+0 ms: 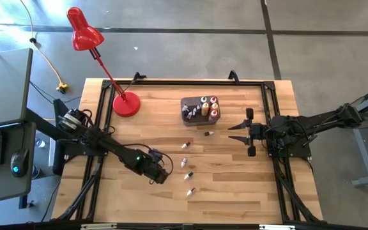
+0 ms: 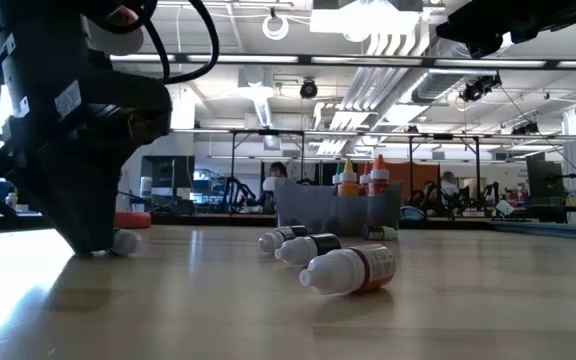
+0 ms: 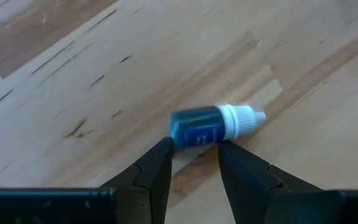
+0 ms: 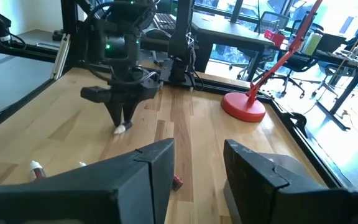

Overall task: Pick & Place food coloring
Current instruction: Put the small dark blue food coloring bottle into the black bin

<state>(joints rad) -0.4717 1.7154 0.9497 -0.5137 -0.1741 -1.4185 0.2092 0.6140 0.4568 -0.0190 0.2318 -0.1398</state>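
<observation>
A small blue food coloring bottle (image 3: 197,126) with a white pointed cap (image 3: 244,119) lies on its side on the wooden table. My left gripper (image 3: 194,149) points steeply down over it, open, its two fingertips at the bottle's near side and its body spanning the gap. The right wrist view shows the white cap (image 4: 120,129) at those fingertips. Several more bottles lie on the table (image 1: 185,145) (image 1: 188,174) (image 1: 191,190). Others stand upright in the dark grey tub (image 1: 190,102). My right gripper (image 1: 235,132) hovers open, level, to the tub's right. My left gripper's fingertips (image 3: 165,149) stand right against the blue bottle's long side, coming from above. I cannot tell whether they touch it. The bottle lies flat on the table.
A red desk lamp stands with its base (image 1: 125,103) at the far left of the table. In the low view, a red-labelled bottle (image 2: 353,270) and two dark ones (image 2: 308,247) lie in front of the tub (image 2: 313,205). Black rails frame the table's edges.
</observation>
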